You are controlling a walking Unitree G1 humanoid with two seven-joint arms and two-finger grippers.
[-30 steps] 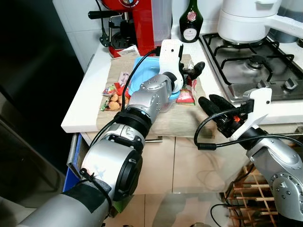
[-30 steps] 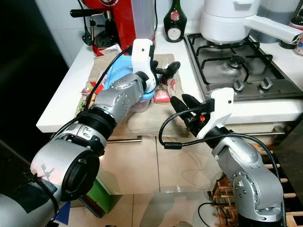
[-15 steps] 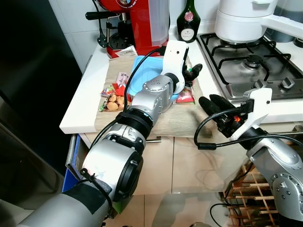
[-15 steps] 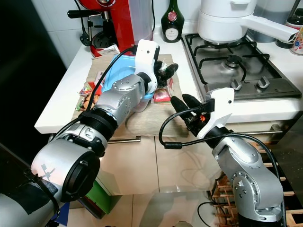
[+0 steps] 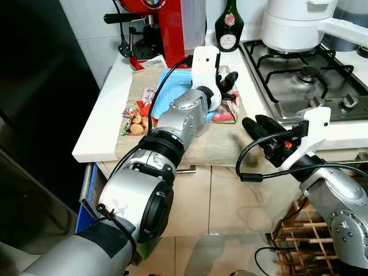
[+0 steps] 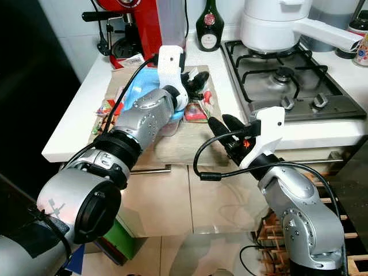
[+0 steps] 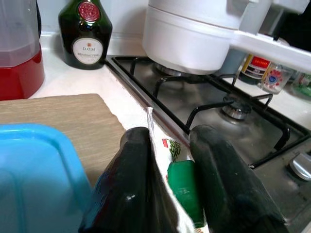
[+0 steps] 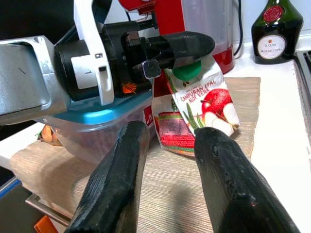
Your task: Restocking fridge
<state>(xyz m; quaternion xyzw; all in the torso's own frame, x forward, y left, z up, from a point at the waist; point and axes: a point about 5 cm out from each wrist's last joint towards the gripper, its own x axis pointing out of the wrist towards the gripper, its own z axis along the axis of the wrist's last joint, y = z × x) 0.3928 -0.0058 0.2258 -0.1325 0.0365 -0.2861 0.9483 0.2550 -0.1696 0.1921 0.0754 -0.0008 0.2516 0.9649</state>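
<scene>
A small juice carton [image 8: 194, 111] with a red apple print and a green cap [image 7: 182, 187] sits on the woven mat [image 5: 213, 146] on the counter. My left gripper [image 5: 226, 80] reaches over the mat and is shut on the carton's top, one finger on each side of the cap. The carton [image 5: 227, 110] is tipped up from the mat. My right gripper [image 5: 256, 121] hangs open in front of the counter edge. It is a short way from the carton, with nothing between its fingers [image 8: 121, 174].
A blue-lidded clear container [image 5: 172, 86] lies under my left wrist, with snack packs and nuts [image 5: 137, 118] beside it. A red coffee machine [image 5: 167, 26] and dark bottle [image 5: 228, 26] stand behind. The gas hob [image 5: 310, 80] with a white pot [image 5: 293, 23] is at right, a dark fridge [image 5: 34, 115] at left.
My left gripper drew back a little and closed on the carton's top. The carton was already standing up and has barely moved. The right arm has stayed still.
</scene>
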